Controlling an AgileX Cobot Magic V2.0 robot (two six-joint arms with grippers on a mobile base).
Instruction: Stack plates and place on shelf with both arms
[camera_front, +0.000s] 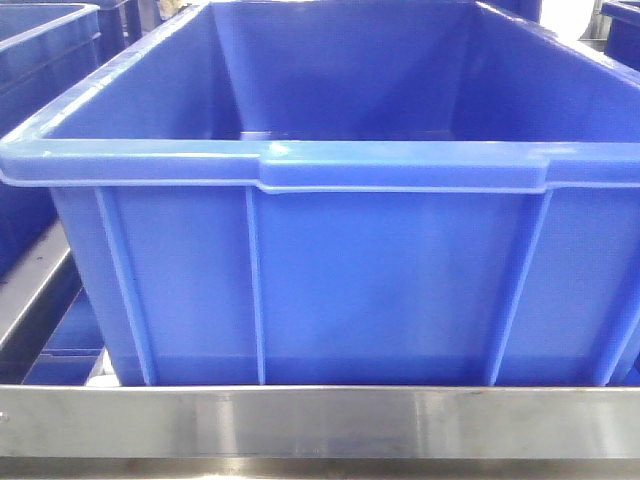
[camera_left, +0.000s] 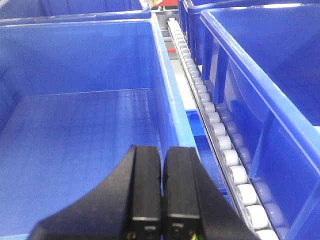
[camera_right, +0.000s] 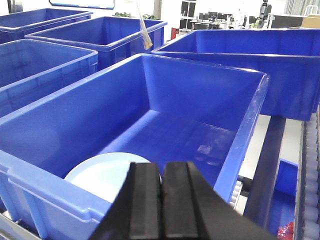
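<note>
A large ribbed blue plastic crate (camera_front: 340, 250) fills the front view, its thick rolled rim running left to right and vertical ribs down its smooth, slightly glossy wall. It stands just behind a flat band of brushed stainless steel, the shelf (camera_front: 320, 420), whose long axis runs horizontally across the 6 o'clock edge of the view. More blue crates (camera_front: 40, 60) sit at 10 o'clock.

In the right wrist view, a rectangular crate (camera_right: 165, 115) with smooth tapered walls holds a round, shallow, glossy white plate (camera_right: 107, 175) with a faint blue tint; it lies flat on the crate floor near the front wall, at about 7 o'clock, partly hidden behind the right gripper (camera_right: 162, 200). Whether one plate or two lie there cannot be told. The black, matte, block-shaped right fingers (camera_right: 145, 200) are pressed together with only a thin seam between them, holding nothing.

In the left wrist view, the left gripper (camera_left: 162, 195) hangs over the rim of another crate (camera_left: 85, 125) whose faintly gridded floor shows nothing lying on it. Its black fingers (camera_left: 145, 190) are likewise closed against each other. A track of small white plastic rollers (camera_left: 220, 145) runs from 12 toward 5 o'clock between this crate and a neighbouring ribbed one (camera_left: 270, 85).
</note>
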